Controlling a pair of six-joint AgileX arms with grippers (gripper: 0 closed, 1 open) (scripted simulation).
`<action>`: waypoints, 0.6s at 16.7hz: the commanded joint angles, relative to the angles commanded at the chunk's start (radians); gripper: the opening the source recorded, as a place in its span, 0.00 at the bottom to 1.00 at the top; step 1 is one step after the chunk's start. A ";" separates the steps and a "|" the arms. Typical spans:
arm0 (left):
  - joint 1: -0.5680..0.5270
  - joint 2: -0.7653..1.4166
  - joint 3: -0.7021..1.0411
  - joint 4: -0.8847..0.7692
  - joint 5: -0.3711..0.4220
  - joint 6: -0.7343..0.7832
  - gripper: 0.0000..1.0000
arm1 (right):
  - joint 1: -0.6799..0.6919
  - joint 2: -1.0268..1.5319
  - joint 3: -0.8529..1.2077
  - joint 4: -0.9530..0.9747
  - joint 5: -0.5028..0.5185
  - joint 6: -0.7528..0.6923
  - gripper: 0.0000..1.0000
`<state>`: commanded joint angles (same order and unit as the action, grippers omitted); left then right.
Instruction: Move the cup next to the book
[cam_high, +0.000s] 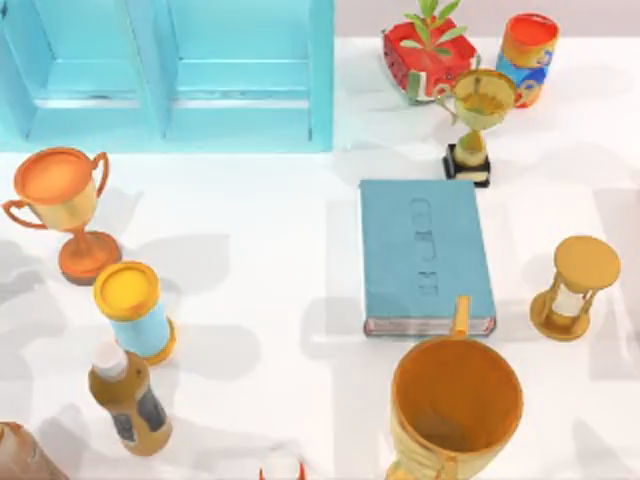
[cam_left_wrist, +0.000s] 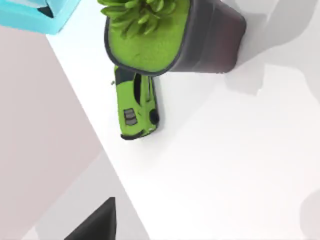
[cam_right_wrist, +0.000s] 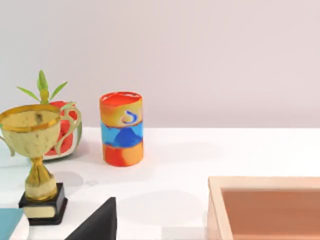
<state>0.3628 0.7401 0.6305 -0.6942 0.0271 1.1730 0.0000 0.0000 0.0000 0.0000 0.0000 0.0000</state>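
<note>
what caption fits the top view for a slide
Teal book lying flat mid-table, ringed by a big orange mug, an hourglass and a gold trophy.

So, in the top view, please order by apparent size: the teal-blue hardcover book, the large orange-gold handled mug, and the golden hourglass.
1. Teal-blue hardcover book, largest.
2. Large orange-gold handled mug. It stands tall at the near edge, closer to the camera, so its size is likely exaggerated.
3. Golden hourglass, clearly smallest.
</note>
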 joint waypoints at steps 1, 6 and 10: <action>0.033 0.065 0.049 -0.063 0.000 0.124 1.00 | 0.000 0.000 0.000 0.000 0.000 0.000 1.00; 0.186 0.346 0.257 -0.351 -0.009 0.670 1.00 | 0.000 0.000 0.000 0.000 0.000 0.000 1.00; 0.277 0.501 0.363 -0.513 -0.020 0.963 1.00 | 0.000 0.000 0.000 0.000 0.000 0.000 1.00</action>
<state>0.6394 1.2410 0.9937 -1.2075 0.0072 2.1359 0.0000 0.0000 0.0000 0.0000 0.0000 0.0000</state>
